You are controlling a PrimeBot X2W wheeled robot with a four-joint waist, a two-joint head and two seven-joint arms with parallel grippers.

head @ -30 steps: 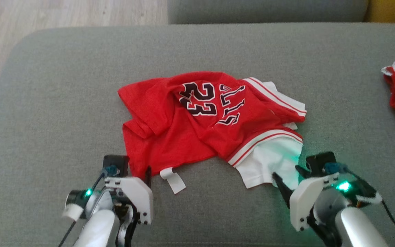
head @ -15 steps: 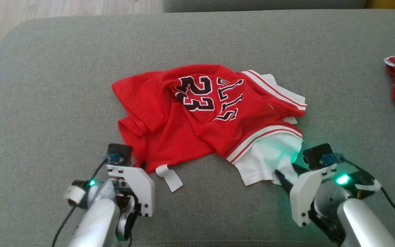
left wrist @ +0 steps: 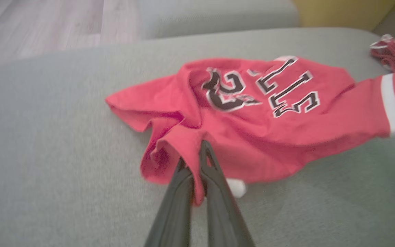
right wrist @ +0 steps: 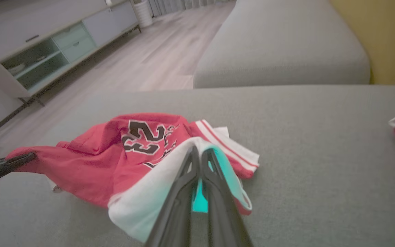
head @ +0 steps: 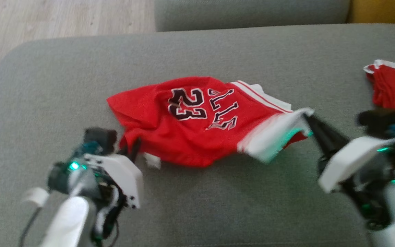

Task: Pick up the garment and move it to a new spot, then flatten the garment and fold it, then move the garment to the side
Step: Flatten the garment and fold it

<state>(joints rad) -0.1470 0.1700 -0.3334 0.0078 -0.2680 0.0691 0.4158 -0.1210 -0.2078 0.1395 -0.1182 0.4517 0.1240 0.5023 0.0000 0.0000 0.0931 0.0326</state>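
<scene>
Two grey woven sofa cushions point(head: 218, 51) sit with pale plank floor point(head: 63, 17) beyond. The left hand point(left wrist: 194, 154) pinches the hem of the rumpled red jersey point(head: 197, 144), the right hand point(right wrist: 199, 151) its white edge.

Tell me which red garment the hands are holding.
The number 23 jersey mid-cushion, pinched by left hand and right hand; the other red garment lies untouched at the right.

Grey sofa cushion point(head: 218, 48) bears red jersey point(head: 190, 144) and red cloth point(head: 393, 92).
</scene>
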